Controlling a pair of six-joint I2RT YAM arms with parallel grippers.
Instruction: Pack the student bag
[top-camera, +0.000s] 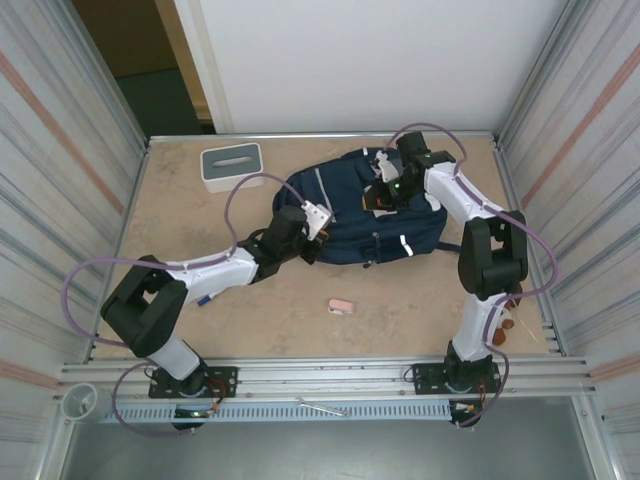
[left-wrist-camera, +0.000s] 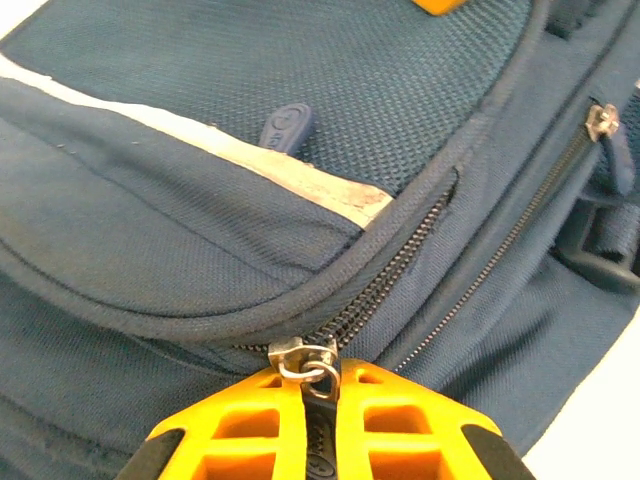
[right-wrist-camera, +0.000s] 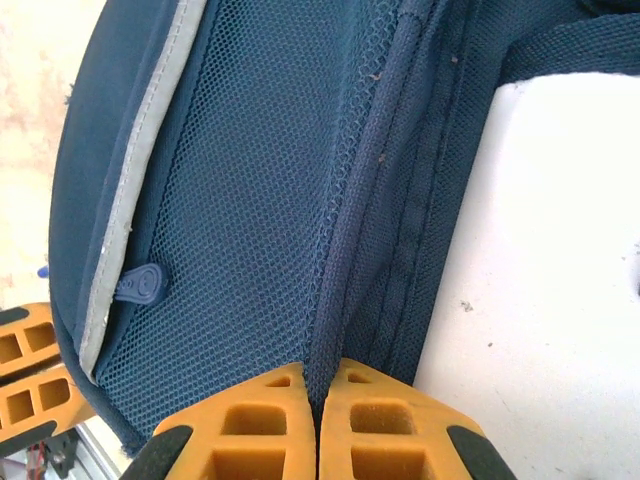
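Observation:
The navy student bag (top-camera: 370, 215) lies flat in the middle of the table, white stripes facing up. My left gripper (top-camera: 318, 225) is at its left end. In the left wrist view this gripper (left-wrist-camera: 320, 372) is shut on the dark pull tab hanging from a metal zipper slider (left-wrist-camera: 298, 355). The zipper (left-wrist-camera: 400, 260) beyond the slider is open. My right gripper (top-camera: 385, 190) rests on the bag's far upper part. In the right wrist view it (right-wrist-camera: 320, 375) is shut on a raised fabric seam (right-wrist-camera: 345, 280) beside the mesh panel (right-wrist-camera: 240, 200).
A grey-and-white box (top-camera: 231, 167) stands at the back left. A small pink item (top-camera: 341, 307) lies in front of the bag. A blue pen (top-camera: 203, 299) pokes out under the left arm. Metal walls close in both sides. A second zipper slider (left-wrist-camera: 601, 120) sits further right on the bag.

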